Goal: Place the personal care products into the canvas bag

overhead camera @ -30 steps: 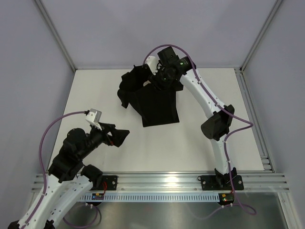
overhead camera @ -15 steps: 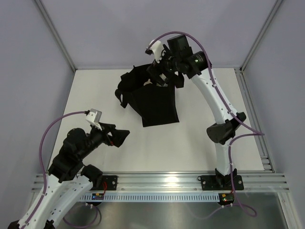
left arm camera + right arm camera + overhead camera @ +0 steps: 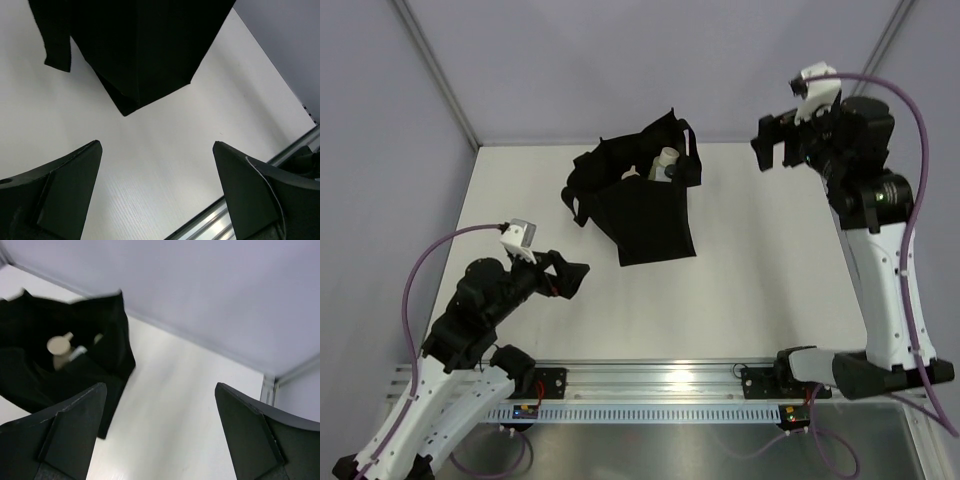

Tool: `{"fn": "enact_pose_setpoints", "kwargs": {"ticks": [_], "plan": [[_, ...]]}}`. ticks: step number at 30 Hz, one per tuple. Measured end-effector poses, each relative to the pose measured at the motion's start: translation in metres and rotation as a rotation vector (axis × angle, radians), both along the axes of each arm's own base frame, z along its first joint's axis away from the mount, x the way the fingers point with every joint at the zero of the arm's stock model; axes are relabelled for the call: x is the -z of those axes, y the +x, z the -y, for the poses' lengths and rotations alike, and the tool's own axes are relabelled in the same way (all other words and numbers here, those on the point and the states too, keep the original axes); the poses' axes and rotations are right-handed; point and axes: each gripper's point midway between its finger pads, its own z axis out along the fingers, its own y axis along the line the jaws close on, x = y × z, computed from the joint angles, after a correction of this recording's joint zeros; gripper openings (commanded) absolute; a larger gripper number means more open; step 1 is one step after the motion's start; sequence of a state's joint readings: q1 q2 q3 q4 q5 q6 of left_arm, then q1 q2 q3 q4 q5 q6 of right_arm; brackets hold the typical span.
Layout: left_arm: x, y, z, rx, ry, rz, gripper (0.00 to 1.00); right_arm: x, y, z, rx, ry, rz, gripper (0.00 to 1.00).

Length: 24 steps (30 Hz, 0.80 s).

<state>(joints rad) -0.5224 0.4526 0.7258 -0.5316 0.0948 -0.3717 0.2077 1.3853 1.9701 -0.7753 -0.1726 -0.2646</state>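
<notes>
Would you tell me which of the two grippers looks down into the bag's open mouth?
The right gripper: its camera shows the beige pump bottle inside the canvas bag; the left gripper sees only its closed end.

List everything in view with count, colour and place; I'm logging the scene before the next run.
canvas bag: one, black, far middle of the table, mouth open.
beige pump bottle: one, beige, standing inside the bag.
other bottle tops: at least one, pale, beside the pump in the bag; full count hidden.
table: one, white, under everything.
rail: one, silver, along the near edge.
cables: two, purple, one along each arm.
left fingers: one pair, black, open and holding nothing, raised over the near left.
right fingers: one pair, black, open and holding nothing, raised at the far right.
</notes>
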Motion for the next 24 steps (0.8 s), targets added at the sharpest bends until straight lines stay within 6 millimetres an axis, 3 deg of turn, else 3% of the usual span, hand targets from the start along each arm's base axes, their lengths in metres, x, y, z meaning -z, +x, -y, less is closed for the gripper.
{"fn": "enact_pose_setpoints", "kwargs": {"ticks": [3, 6, 9, 13, 20, 24], "plan": [[0.000, 0.006, -0.009, -0.056, 0.028, 0.007, 0.99, 0.071, -0.025, 0.031, 0.111, 0.010, -0.109, 1.00], [0.006, 0.013, -0.021, -0.121, 0.076, 0.000, 0.99, 0.154, -0.058, 0.044, 0.172, 0.006, -0.249, 0.99], [0.016, 0.016, -0.031, -0.164, 0.133, -0.014, 0.99, 0.194, -0.085, 0.059, 0.241, 0.013, -0.297, 1.00], [0.016, 0.016, -0.038, -0.186, 0.152, 0.006, 0.99, 0.200, -0.105, 0.079, 0.350, 0.050, -0.258, 0.99], [0.010, 0.012, -0.044, -0.204, 0.140, 0.042, 0.99, 0.212, -0.115, 0.096, 0.446, 0.086, -0.213, 1.00], [0.010, 0.012, -0.044, -0.204, 0.142, 0.043, 0.99, 0.209, -0.117, 0.098, 0.457, 0.104, -0.187, 1.00]]}}
